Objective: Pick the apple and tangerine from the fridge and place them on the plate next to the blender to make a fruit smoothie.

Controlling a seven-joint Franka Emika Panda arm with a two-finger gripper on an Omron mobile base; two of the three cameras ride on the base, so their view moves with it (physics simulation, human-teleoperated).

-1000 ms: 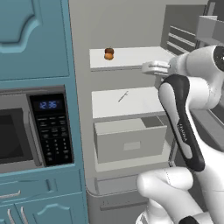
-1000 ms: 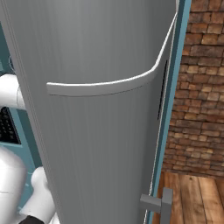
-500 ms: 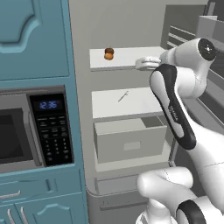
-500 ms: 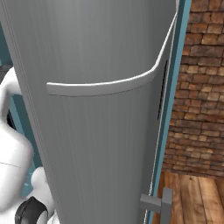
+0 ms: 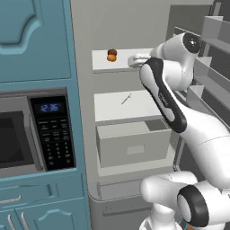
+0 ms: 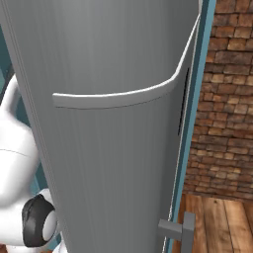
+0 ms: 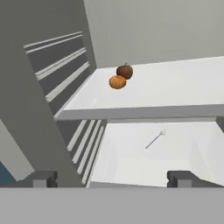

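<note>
On the far left of the left base view, a microwave [image 5: 27,139] is sitting in a teal cabinet [image 5: 36,45], its clock panel glowing blue. Just right of it, the fridge [image 5: 130,27] is standing open, and its pale upper shelf [image 5: 123,67] is carrying the tangerine [image 5: 111,57] and the apple [image 5: 112,52] near the left end; the two fruits are touching, the orange one lying in front of the dark one. On the shelf below, a thin small utensil [image 5: 126,99] is lying at a slant, and under that the grey drawer [image 5: 134,146] is resting shut. Further right, the white arm is reaching in at upper-shelf height, with the claw [image 5: 134,60] hovering to the right of the fruit and apart from it. At the right edge, the door racks [image 5: 211,54] are showing.

In the hand view, the tangerine [image 7: 117,82] and apple [image 7: 125,71] are lying together on the upper shelf [image 7: 175,87], well ahead of the claw [image 7: 111,178], whose two tips are standing wide apart and gripping nothing.

In the right base view, the grey outer face of the fridge door [image 6: 113,148] is blocking the scene, with a brick wall [image 6: 227,99] to its right.
</note>
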